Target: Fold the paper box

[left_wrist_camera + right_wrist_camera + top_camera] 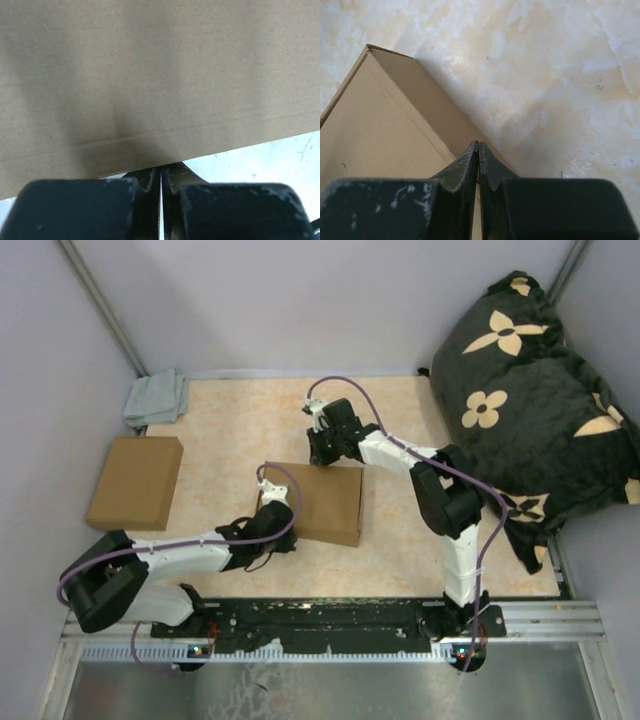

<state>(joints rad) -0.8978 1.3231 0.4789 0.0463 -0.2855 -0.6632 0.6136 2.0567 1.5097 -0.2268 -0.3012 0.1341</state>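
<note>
Overhead finding: the paper box (325, 502) lies at the middle of the table (400, 420), apparently closed. Its longer side seems to run left to right, between my two grippers. My left gripper (280, 525) meets its left edge and my right gripper (322, 458) its far edge, so neither arm is the nearer. A plain cardboard box (135, 482) lies well apart at left.

Left wrist: fingers (145, 180) together, nothing between them, tips at the sheet's near edge. Cardboard fills the view ahead.

Right wrist: fingers together, empty, tips at the box's edge. The box lies to their left, bare table to their right.

Judgement: any further press must go inward from each edge.
</note>
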